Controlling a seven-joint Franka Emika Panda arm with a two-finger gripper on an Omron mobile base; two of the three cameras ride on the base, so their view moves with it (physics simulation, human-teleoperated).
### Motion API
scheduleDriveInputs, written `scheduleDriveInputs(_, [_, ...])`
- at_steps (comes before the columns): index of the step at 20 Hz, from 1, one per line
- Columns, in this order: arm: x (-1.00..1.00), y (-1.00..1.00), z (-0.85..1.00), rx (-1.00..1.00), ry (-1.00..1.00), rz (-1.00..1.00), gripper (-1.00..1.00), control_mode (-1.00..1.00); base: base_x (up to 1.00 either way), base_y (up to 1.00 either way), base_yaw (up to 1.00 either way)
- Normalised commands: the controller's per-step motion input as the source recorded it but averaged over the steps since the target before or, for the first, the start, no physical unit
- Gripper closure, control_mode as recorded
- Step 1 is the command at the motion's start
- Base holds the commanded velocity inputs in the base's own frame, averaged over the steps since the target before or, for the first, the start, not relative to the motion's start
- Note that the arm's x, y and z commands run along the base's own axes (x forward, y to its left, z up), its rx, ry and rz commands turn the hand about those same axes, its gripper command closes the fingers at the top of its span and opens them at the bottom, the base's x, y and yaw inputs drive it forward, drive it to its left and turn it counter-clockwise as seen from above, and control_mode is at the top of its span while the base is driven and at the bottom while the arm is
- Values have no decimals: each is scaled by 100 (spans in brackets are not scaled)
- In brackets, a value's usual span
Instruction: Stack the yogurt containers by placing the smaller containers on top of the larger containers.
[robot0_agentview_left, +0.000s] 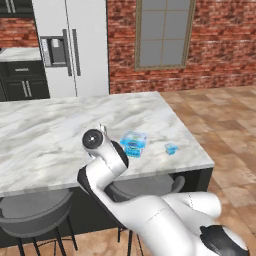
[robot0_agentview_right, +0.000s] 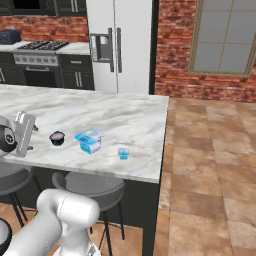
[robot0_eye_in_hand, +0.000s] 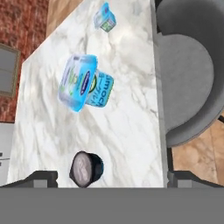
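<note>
Three yogurt containers stand on the marble island counter. The larger light-blue tub sits near the front edge. To its right is the tiny light-blue tub. The dark round cup with a pale top stands left of the big tub; in the hand view the cup lies just ahead of the fingertips, left of centre. My gripper hovers above the counter just left of the cup, open and holding nothing.
Grey stools sit under the counter's front edge. A fridge and brick wall stand behind the island. The counter ends to the right of the tiny tub, with tiled floor beyond.
</note>
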Motion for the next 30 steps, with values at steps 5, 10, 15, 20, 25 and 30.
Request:
scheduleDriveInputs(5, [10, 14, -4, 3, 0, -1, -100, -100, 0, 0, 0])
scheduleDriveInputs(10, [11, 14, -6, 2, 0, -3, -100, -100, 0, 0, 0])
scheduleDriveInputs(15, [17, 10, -11, 2, 0, -3, -100, -100, 0, 0, 0])
scheduleDriveInputs(20, [18, 6, -13, 3, 0, -3, -100, -100, 0, 0, 0])
scheduleDriveInputs(25, [15, 6, -13, 6, 0, -4, -100, -100, 0, 0, 0])
scheduleDriveInputs(30, [12, 10, -16, 9, 0, -5, -100, -100, 0, 0, 0])
